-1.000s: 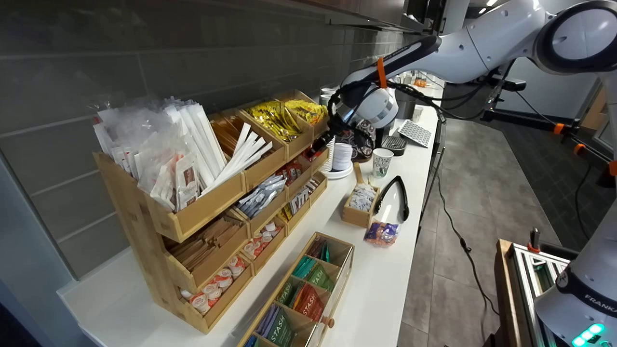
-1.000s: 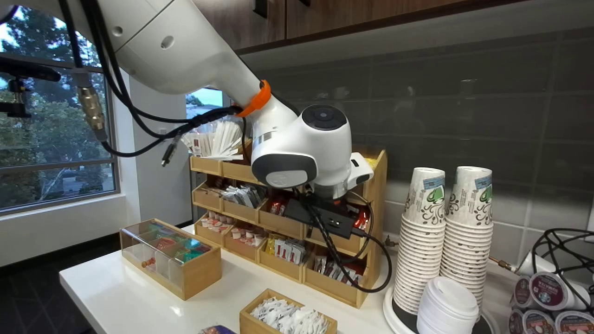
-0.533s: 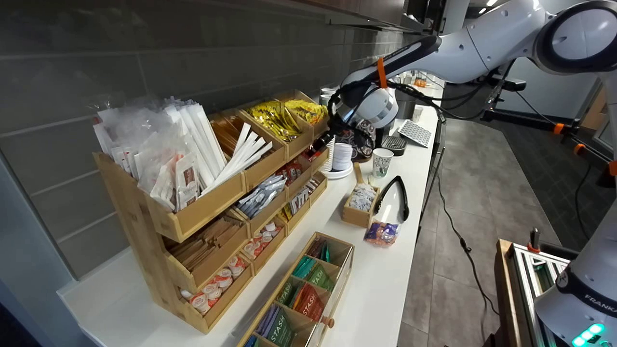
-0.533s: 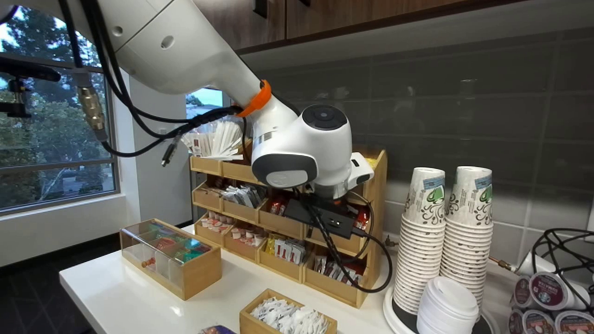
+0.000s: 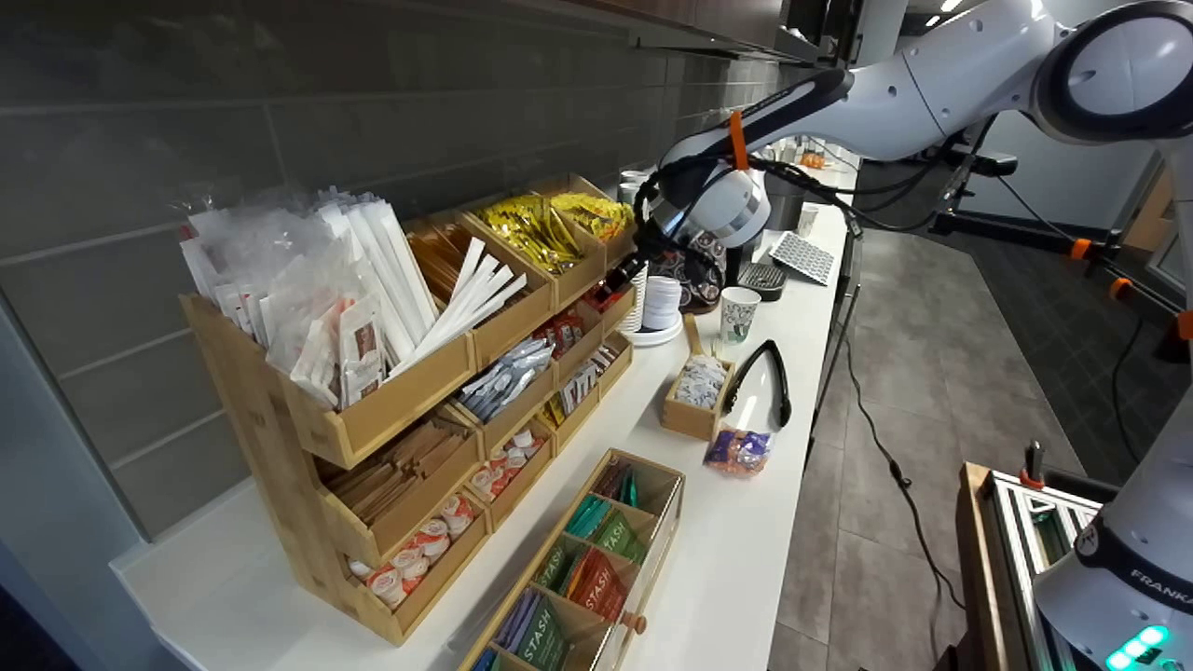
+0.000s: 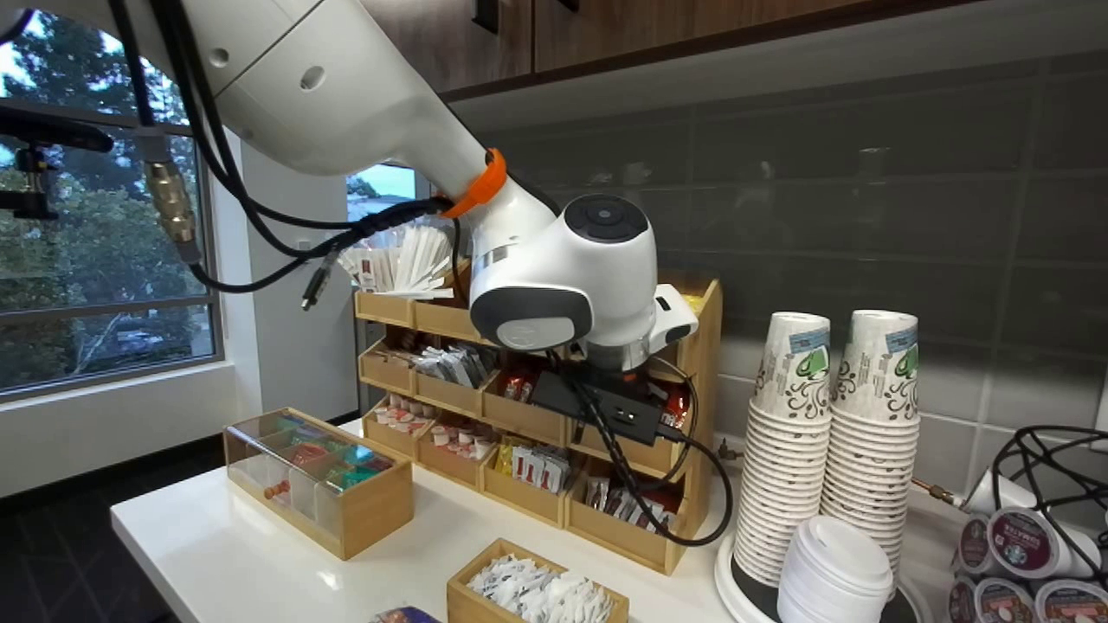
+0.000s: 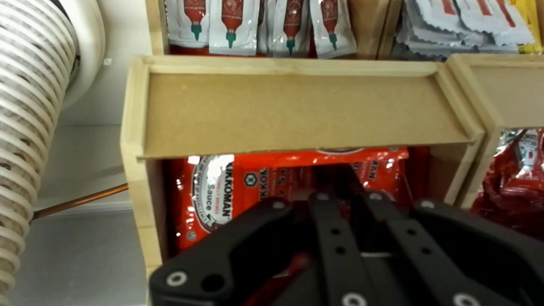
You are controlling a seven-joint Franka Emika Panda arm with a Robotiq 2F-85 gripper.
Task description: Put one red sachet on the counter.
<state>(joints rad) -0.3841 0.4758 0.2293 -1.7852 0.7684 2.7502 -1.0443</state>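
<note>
Red sachets (image 7: 246,187) with printed labels fill a middle-tier bin at the cup end of the wooden rack. A few show in an exterior view (image 6: 679,405). My gripper (image 7: 335,180) reaches into this bin among them. Its fingers are drawn close together behind a sachet lying across the bin's front wall (image 7: 289,110). The tips are dark, and whether a sachet is pinched between them is hidden. In an exterior view the gripper (image 5: 610,282) shows small at the bin. The white counter (image 5: 718,559) stretches below the rack, also in an exterior view (image 6: 208,554).
The bin's wooden sides hem the fingers in. The upper tier holds yellow packets (image 5: 536,233). On the counter stand a lidded tea box (image 6: 372,510), a small box of white packets (image 6: 541,593), stacked cups (image 6: 788,467) and lids (image 6: 835,567). Cables hang from the wrist.
The arm holds still. The fingers at the bin draw closer together. Nothing else visibly differs.
</note>
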